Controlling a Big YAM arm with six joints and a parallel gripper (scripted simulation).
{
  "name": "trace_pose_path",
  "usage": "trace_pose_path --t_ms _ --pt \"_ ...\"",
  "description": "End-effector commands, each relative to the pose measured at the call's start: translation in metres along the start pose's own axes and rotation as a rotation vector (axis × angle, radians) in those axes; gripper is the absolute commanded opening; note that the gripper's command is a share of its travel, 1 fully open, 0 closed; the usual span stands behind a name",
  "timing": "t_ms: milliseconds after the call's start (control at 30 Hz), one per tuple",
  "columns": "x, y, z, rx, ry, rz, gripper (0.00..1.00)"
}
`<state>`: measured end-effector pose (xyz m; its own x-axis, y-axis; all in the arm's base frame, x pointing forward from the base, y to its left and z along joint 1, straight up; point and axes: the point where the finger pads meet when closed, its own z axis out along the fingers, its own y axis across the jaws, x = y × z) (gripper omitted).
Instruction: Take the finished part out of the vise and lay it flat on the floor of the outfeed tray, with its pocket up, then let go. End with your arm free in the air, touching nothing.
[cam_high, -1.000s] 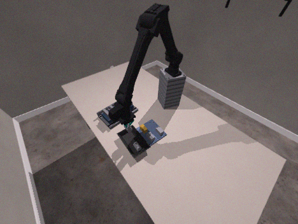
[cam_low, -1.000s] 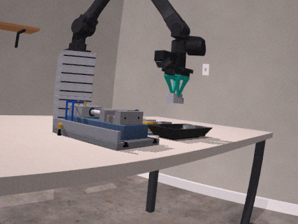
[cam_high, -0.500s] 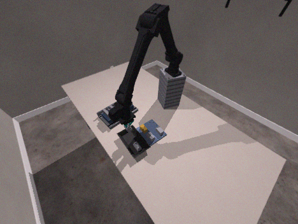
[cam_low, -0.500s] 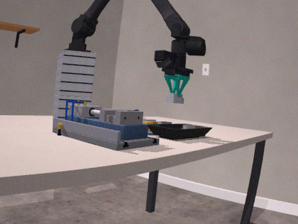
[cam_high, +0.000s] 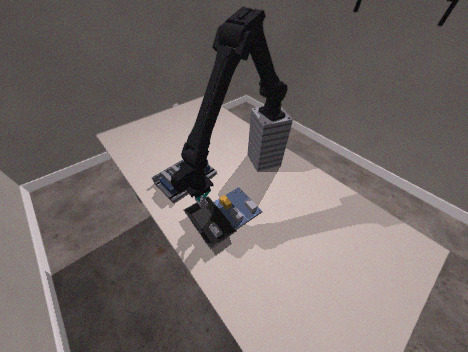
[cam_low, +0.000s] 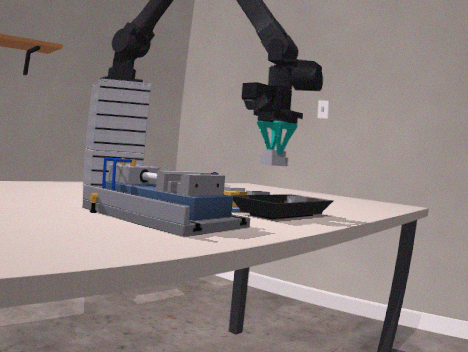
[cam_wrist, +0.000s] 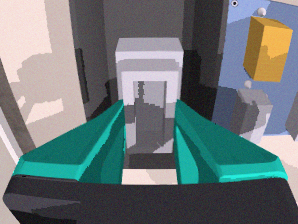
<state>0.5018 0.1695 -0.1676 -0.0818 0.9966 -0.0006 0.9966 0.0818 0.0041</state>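
My gripper (cam_high: 202, 197) (cam_low: 276, 150) (cam_wrist: 149, 109), with teal fingers, is shut on the grey finished part (cam_low: 275, 159) (cam_wrist: 149, 47). The part is about level, and its rectangular pocket faces up in the wrist view. It hangs well above the black outfeed tray (cam_low: 300, 208) (cam_wrist: 145, 17), clear of its rim. In the top view the fingers are over the tray end nearer the vise. A pale blocky shape (cam_high: 215, 229) shows in the tray's other end; what it is cannot be told. The vise (cam_high: 169, 187) (cam_low: 210, 205) holds no visible part, though its jaws are partly hidden.
A blue plate (cam_high: 242, 196) (cam_wrist: 235, 30) stands beside the tray on the robot-base side. It carries a yellow block (cam_high: 226, 202) (cam_wrist: 270, 50) and grey blocks. The arm's grey pedestal (cam_high: 269, 142) (cam_low: 117, 120) is farther back. The vise is close to the tray.
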Motion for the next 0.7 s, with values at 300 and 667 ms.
trace_pose_path --t_ms 300,667 --pt "0.008 0.018 0.008 -0.040 0.006 0.001 0.00" --pt "0.008 0.020 0.026 -0.043 0.007 0.001 0.00"
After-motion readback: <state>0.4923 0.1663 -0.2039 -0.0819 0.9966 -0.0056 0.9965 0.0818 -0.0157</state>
